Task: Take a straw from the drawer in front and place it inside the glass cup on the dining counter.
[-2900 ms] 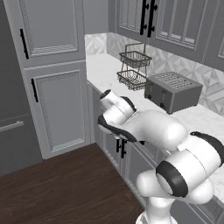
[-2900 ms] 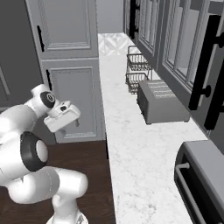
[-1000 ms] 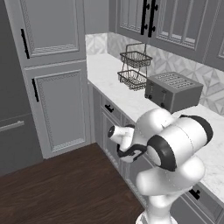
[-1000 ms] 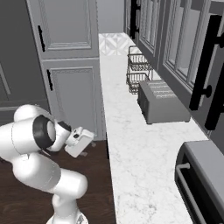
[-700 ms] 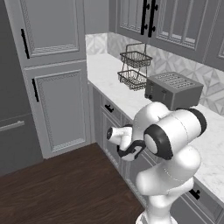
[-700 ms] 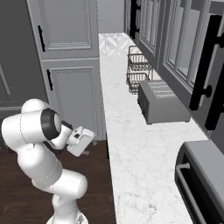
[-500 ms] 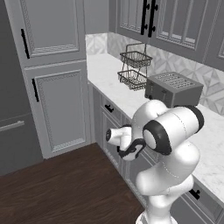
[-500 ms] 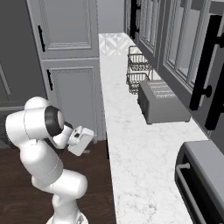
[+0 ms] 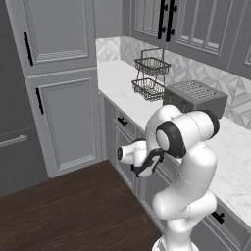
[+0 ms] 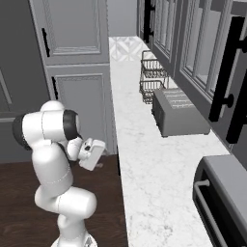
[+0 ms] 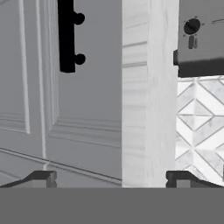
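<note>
Drawer [image 11: 83, 109]: shut, rigid framed front, slides stiffly (judged); best hold is black bar handle [image 11: 66, 36]. End effector [image 11: 111, 178] spread wide, empty.

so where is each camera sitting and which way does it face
Left base view: behind the arm on its left, looking forward and down along the worktop to the toaster and wire basket; the white arm rises at lower right.
Right base view: behind on the right, looking along the same worktop; the arm stands at lower left.
Hand view: on the hand, rolled sideways, facing the drawer front with its black handle; the gripper stands open.
Shared: both base views show toaster, basket and arm.
</note>
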Tool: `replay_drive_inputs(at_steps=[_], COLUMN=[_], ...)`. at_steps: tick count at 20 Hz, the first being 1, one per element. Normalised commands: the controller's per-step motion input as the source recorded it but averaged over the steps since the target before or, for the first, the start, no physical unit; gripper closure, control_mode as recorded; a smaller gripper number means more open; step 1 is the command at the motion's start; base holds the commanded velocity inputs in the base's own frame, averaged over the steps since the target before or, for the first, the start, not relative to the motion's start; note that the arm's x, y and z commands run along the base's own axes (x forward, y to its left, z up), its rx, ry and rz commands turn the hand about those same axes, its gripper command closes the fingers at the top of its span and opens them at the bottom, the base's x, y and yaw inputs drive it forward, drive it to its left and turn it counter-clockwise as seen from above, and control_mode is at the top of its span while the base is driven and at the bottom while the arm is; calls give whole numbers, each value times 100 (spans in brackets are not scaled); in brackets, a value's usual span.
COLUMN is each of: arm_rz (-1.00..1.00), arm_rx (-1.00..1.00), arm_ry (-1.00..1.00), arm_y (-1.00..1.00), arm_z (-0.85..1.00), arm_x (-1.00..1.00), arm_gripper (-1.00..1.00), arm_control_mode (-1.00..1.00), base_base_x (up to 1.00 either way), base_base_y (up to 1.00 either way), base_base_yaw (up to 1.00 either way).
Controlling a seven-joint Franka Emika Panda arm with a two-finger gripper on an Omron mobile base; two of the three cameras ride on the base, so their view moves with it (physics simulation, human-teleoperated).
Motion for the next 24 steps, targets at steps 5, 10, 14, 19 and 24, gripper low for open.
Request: replay_drive_inputs(at_steps=[5,10,14,19,24], arm_rz=[1,0,2,11,19], arm_rx=[-5,-1,-1,0,0], arm_ry=[0,0,0,0,0], arm_y=[0,-8,-13,-16,-1], arm_z=[-25,-17,-18,-19,-29], arm_x=[30,20,31,32,31], arm_gripper=[-100,-100,-100,-100,-100], arm_control_mode=[-100,-100,-100,-100,-100], base_base_x=[0,0,0,0,0], base_base_y=[0,0,0,0,0], base_base_yaw=[0,0,0,0,0])
